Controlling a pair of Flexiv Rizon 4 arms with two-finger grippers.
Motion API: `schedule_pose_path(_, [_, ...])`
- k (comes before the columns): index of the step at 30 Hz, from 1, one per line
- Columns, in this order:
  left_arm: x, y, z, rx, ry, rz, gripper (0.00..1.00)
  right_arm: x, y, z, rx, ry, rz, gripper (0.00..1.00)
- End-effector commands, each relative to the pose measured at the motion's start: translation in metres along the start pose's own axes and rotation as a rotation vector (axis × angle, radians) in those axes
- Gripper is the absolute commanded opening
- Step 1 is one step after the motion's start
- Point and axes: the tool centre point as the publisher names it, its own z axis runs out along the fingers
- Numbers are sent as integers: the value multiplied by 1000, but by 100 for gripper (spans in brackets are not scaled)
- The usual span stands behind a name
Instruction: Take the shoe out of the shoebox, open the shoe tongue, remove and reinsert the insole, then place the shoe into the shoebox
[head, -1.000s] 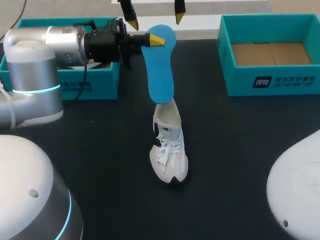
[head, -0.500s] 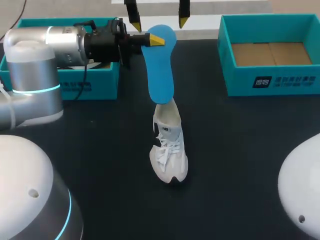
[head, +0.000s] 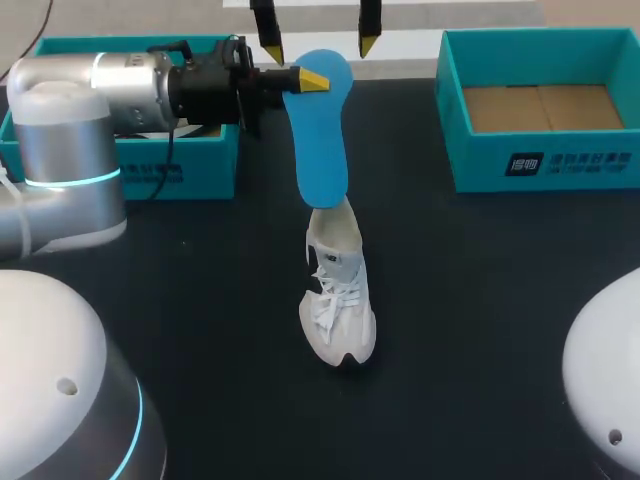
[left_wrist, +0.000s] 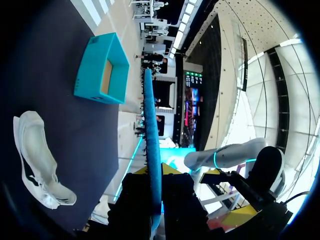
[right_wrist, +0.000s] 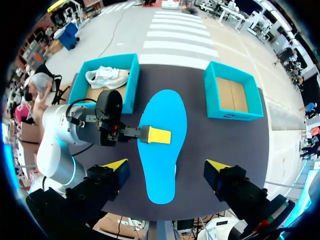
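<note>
Fingers of the left gripper (head: 310, 80) clamp one end of the blue insole (head: 322, 140), one yellow tip lying on its upper face. The arm comes in sideways in front of the left box (head: 200, 165). The insole hangs over the white shoe (head: 338, 300), which stands on the dark table (head: 480, 300) between the two teal boxes, outside both. The right gripper (right_wrist: 166, 165) hovers above the insole, fingers spread wide and holding nothing. The right box (head: 540, 165) has a brown cardboard floor.

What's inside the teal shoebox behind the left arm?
A white shoe lies inside that shoebox, seen from the right wrist view. In the head view the left arm covers most of its inside.
</note>
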Motion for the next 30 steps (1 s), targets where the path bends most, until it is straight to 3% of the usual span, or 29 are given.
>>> schedule_pose_path(1, [0, 0, 0, 0, -1, 0, 0, 0, 1, 0, 1, -1, 0, 100])
schedule_pose_path(30, [0, 0, 0, 0, -1, 0, 0, -1, 0, -1, -2, 8, 6, 100])
